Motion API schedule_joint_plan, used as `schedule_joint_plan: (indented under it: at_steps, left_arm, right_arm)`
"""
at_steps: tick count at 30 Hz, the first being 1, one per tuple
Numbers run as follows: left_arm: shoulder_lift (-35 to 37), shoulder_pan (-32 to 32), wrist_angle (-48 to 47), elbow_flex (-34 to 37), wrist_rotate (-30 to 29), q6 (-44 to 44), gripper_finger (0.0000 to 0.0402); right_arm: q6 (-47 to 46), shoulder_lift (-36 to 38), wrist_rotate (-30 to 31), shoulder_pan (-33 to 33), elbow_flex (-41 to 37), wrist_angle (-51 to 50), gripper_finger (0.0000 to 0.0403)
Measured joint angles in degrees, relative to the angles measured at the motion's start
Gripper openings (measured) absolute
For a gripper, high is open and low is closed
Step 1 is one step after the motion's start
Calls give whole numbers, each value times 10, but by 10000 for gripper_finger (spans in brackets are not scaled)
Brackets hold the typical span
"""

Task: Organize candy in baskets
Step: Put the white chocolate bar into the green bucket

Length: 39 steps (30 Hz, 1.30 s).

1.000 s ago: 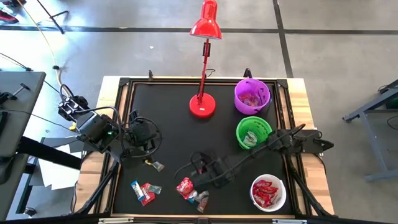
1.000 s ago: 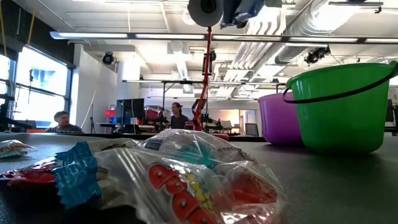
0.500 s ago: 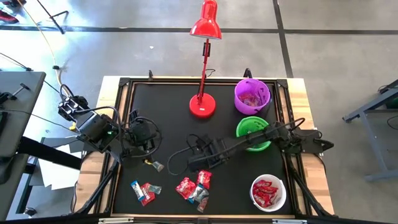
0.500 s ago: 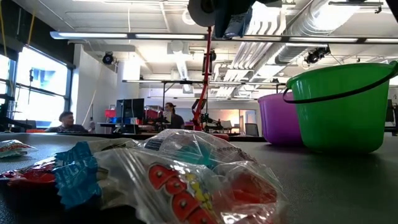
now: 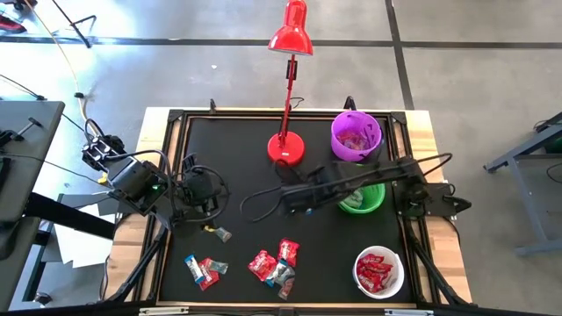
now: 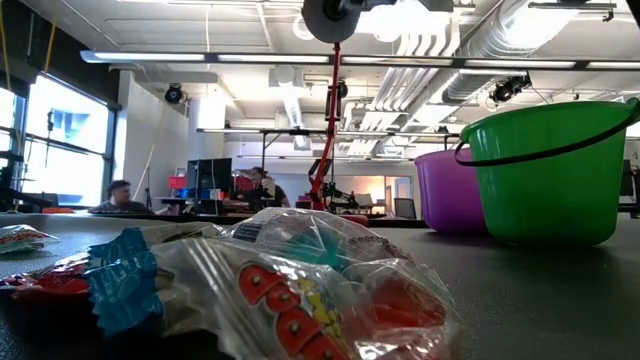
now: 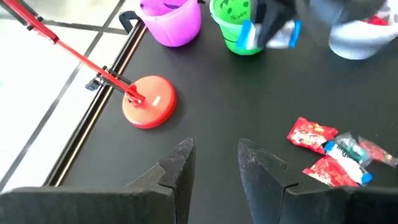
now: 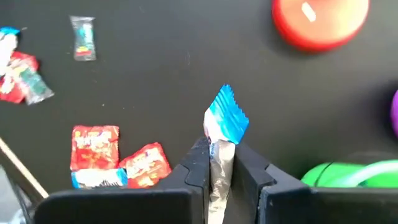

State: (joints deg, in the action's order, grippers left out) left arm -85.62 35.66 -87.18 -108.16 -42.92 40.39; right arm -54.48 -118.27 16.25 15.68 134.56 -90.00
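On the left side of the black table (image 5: 237, 149) I have the left gripper (image 5: 213, 191) parked, its fingers (image 7: 180, 168) apart with nothing between them; just in front of it lies a single silvery candy (image 5: 219, 233), and nearer the front edge a blue-and-white, a red and a silvery-green one; toward the middle front sits a cluster of red and blue-and-white sweets (image 5: 274, 263), the same heap that fills the foreground of the low view (image 6: 290, 285). Behind them the red desk lamp (image 5: 287, 96) stands on its round base (image 5: 285, 149), its stem leaning back over the table edge; it stands just beside the right arm's reach. My right gripper (image 5: 292, 195) hangs over the middle of the table, between the lamp base and the green basket (image 5: 369, 200), its arm stretched across that basket and covering much of it; its fingers (image 8: 198, 163) are clamped on a blue-and-white wrapped sweet (image 8: 224, 124), crimped end sticking out past the tips. On the right, the purple basket (image 5: 356, 135) holds a few pinkish wrappers; what the green one holds I cannot tell; the white basket (image 5: 379, 271) near the front corner holds several red candies (image 5: 376, 269).
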Motion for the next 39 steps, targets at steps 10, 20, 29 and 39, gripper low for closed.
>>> schedule_joint_plan:
  at_steps: [10, 20, 29, 39]
  left_arm:
    - [0, 0, 0, 0, -4, -17, 108]
    - [0, -6, -5, 0, -36, -17, 108]
    - [0, -40, 2, 0, -44, -15, 108]
    - [0, -68, 3, 0, -40, -16, 108]
  right_arm:
    - [144, 113, 2, -11, -95, 0, 32]
    - [6, 334, -5, -26, -419, 0, 32]
    - [-132, 430, -46, -50, -587, 12, 35]
    - [-75, 433, -85, -52, -615, 59, 110]
